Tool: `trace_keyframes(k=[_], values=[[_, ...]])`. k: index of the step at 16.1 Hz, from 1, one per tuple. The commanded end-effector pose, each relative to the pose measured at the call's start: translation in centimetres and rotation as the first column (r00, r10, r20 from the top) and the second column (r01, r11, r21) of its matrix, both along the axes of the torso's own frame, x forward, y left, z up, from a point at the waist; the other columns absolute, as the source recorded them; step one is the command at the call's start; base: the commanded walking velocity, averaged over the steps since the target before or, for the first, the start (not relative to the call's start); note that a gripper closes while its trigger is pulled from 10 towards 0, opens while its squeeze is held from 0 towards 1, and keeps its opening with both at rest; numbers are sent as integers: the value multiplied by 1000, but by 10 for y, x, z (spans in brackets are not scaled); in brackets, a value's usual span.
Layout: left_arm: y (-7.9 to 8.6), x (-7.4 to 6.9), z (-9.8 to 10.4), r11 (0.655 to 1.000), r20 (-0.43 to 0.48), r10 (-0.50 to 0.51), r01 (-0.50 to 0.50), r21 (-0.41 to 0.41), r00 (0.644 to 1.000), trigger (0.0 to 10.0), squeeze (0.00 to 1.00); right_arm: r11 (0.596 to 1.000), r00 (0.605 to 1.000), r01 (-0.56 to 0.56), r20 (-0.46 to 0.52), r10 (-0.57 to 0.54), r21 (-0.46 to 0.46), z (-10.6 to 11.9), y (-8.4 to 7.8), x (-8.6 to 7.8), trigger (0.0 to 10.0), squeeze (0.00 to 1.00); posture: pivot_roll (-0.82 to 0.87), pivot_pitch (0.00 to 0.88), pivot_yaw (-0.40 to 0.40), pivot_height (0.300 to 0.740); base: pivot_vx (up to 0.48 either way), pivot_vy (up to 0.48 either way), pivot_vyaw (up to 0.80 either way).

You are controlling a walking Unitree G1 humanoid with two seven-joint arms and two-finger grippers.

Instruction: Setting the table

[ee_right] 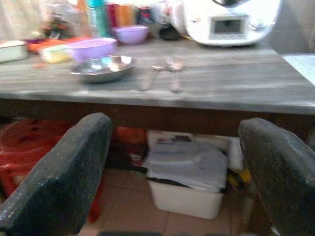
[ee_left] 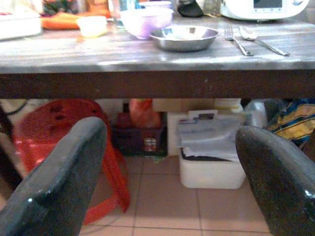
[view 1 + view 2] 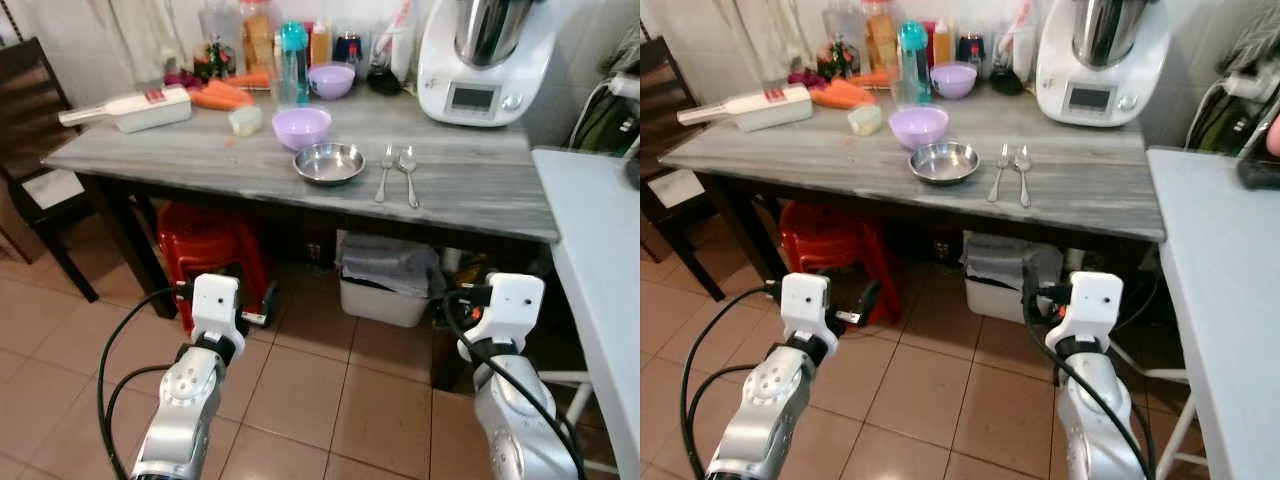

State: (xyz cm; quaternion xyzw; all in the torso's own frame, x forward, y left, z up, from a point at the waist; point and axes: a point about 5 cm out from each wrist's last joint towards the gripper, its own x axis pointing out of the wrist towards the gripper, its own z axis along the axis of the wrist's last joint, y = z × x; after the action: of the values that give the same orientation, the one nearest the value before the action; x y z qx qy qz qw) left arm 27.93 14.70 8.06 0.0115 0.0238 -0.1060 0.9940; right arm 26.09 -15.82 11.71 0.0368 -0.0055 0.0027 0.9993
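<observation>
A steel bowl (image 3: pixel 329 162) sits on the grey wooden table (image 3: pixel 180 155) near its front edge. Behind it stands a purple bowl (image 3: pixel 301 127), and a smaller purple bowl (image 3: pixel 331 80) is further back. A fork (image 3: pixel 384 172) and a spoon (image 3: pixel 409 175) lie side by side to the right of the steel bowl. Both arms are held low in front of the table, a little above the level of its top. My left gripper (image 2: pixel 170 147) is open and empty, facing the table edge. Open and empty too, my right gripper (image 1: pixel 174 142) points towards the table.
A red plastic stool (image 3: pixel 210 250) and a white bin (image 3: pixel 385 285) stand under the table. A white kitchen machine (image 3: pixel 485 55), bottles, carrots (image 3: pixel 222 95) and a white box (image 3: pixel 140 108) crowd the back. A white table (image 3: pixel 600 260) is on the right, a dark chair (image 3: pixel 30 110) on the left.
</observation>
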Motion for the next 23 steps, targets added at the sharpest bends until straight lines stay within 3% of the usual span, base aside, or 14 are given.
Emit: trace_keyframes(k=[1,5,10,23], values=[[-1,-1,0,1000,7,-12,12,-2,1000,10000,0,1000,1000,1,17,-1,-13,4,-1,2,10000,0,-22,0,34,740,-266,0,0],[-5,-1,3,998,16,-62,62,-31,998,10000,0,1000,1000,12,26,-11,-16,5,-3,4,10000,0,-22,0,35,740,0,0,0],[-6,-2,6,996,39,-93,92,9,995,10000,0,1000,1000,10,20,-10,-2,2,-2,4,10000,0,-16,0,32,740,0,0,0],[-5,-5,3,994,26,-105,105,17,994,10000,0,1000,1000,17,18,-17,-2,3,-4,6,10000,0,-19,0,35,740,0,-362,0]])
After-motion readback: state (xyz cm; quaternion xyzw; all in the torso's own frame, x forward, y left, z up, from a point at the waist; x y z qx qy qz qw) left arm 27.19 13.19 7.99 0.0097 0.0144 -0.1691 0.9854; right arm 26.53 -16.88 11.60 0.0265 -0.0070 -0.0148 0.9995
